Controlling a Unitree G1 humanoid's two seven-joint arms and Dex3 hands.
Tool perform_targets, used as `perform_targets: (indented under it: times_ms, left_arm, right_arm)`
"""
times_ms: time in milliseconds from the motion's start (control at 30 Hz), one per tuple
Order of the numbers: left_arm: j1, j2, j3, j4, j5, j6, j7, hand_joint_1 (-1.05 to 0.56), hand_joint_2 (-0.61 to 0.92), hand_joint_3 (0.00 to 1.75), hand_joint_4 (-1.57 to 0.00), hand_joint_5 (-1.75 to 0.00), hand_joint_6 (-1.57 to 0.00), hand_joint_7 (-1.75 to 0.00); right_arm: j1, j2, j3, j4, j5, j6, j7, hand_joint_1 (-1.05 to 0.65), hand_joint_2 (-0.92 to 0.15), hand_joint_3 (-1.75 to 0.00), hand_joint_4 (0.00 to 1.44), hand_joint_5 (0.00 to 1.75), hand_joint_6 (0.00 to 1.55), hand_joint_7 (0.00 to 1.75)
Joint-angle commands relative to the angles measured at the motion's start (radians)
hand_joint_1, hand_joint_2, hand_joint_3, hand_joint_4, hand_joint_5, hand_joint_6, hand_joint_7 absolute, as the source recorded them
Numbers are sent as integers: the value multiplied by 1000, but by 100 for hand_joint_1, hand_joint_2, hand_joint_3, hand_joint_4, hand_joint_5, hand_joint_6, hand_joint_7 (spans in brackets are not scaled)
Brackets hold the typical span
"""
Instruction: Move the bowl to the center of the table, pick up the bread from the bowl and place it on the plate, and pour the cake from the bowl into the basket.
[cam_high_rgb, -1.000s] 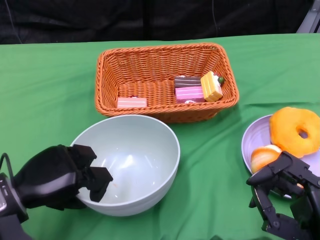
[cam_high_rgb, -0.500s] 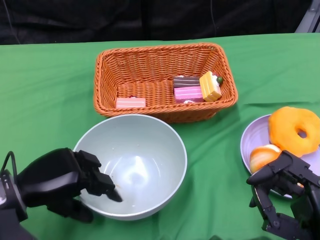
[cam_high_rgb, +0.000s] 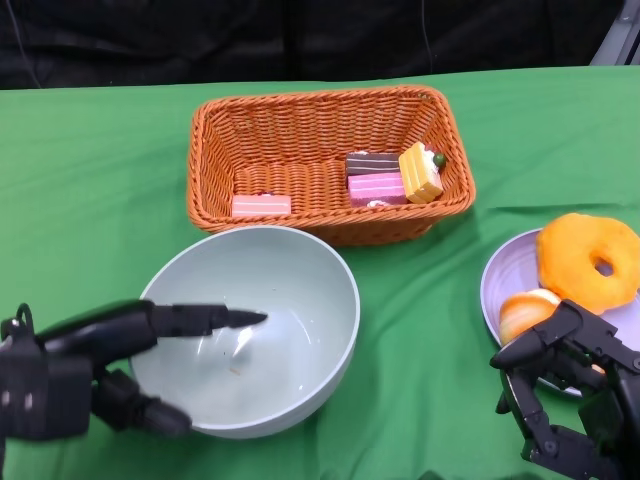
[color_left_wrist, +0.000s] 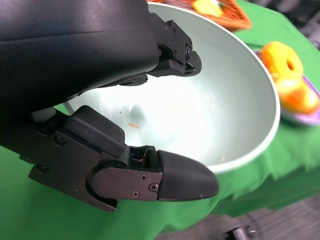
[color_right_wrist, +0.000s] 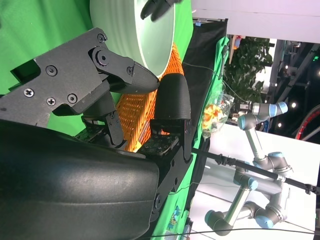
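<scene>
Bowl (cam_high_rgb: 285, 300) sits on the green table (cam_high_rgb: 90, 170) in front of the basket (cam_high_rgb: 320, 125), with the left hand (cam_high_rgb: 85, 365) at its near-left rim. That hand's fingers (cam_high_rgb: 215, 320) are stretched out straight over the rim into the bowl, spread apart and gripping nothing. Right hand (cam_high_rgb: 565, 385) hangs near the plate (cam_high_rgb: 497, 285) with fingers closed together, holding nothing. Plate has a donut (cam_high_rgb: 590, 260) and a bread roll (cam_high_rgb: 525, 312) on it. Cake pieces (cam_high_rgb: 385, 178) lie in the basket, one pink slice (cam_high_rgb: 262, 205) off by itself.
</scene>
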Motion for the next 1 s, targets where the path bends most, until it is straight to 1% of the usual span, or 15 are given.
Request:
perform_targets:
  times_ms: [33,100,133,167,200,233,267,300,367,433,500,567,700,867,1000]
  left_arm:
    - [-113,27,568,288,-288,355,-530,-60,92,25,-60,-21,-50,-11]
    - [-102,18,627,292,-341,404,-504,-41,92,21,-77,-29,-67,-16]
    - [-96,14,647,292,-359,413,-495,-28,92,26,-88,-41,-82,-20]
    - [-88,8,669,292,-378,415,-484,-24,92,27,-90,-45,-86,-21]
    - [-81,5,689,292,-392,412,-486,-18,91,46,-84,-95,-89,-57]
    - [-78,4,703,292,-404,416,-496,-15,91,53,-78,-119,-83,-83]
    - [-76,4,712,292,-413,420,-506,-13,91,58,-74,-134,-78,-101]
    - [-65,2,725,292,-418,381,-517,-12,91,59,-72,-139,-76,-107]
    - [-44,-7,754,292,-420,304,-541,-11,87,70,-71,-164,-68,-142]
    - [-24,-21,780,292,-415,231,-560,-10,82,81,-69,-171,-65,-150]
    - [-4,-36,797,292,-408,169,-558,-8,76,91,-73,-174,-64,-160]
    - [12,-47,811,292,-399,122,-553,-6,74,95,-75,-174,-64,-163]
    - [58,-66,833,292,-355,-5,-523,-4,71,98,-75,-175,-64,-163]
    - [123,-57,826,292,-226,-179,-450,-3,71,102,-72,-175,-64,-160]
    - [165,-40,857,292,-104,-221,-380,-3,69,102,-67,-175,-65,-157]
  right_arm:
    - [7,-12,-11,-6,10,8,0,-10,-59,-97,67,163,62,140]
    - [7,-12,-9,-2,15,5,4,-10,-59,-98,67,164,62,140]
    - [7,-12,-9,-1,17,3,6,-9,-58,-98,67,164,62,140]
    - [7,-12,-7,-2,20,5,8,-9,-58,-98,67,164,62,140]
    - [7,-12,-6,-2,22,7,11,-10,-58,-98,67,163,63,139]
    - [7,-12,-5,-3,23,9,12,-10,-58,-98,67,163,63,139]
    - [7,-12,-5,-3,23,9,14,-10,-58,-98,68,163,63,139]
    - [3,-12,-3,2,28,6,20,-10,-58,-98,68,163,63,139]
    - [-8,-12,1,10,37,2,31,-11,-58,-97,68,163,64,138]
    - [-21,-13,4,15,43,3,43,-11,-59,-96,69,162,65,137]
    - [-34,-15,6,20,47,5,54,-12,-59,-95,70,162,66,137]
    - [-46,-16,8,23,59,12,68,-12,-60,-94,71,162,66,136]
    - [-70,-23,20,16,77,59,96,-12,-61,-92,69,161,64,134]
    - [-100,-23,42,7,53,88,103,-17,-65,-79,69,159,65,130]
    - [-94,-19,70,-15,54,129,107,-18,-66,-77,68,158,65,131]
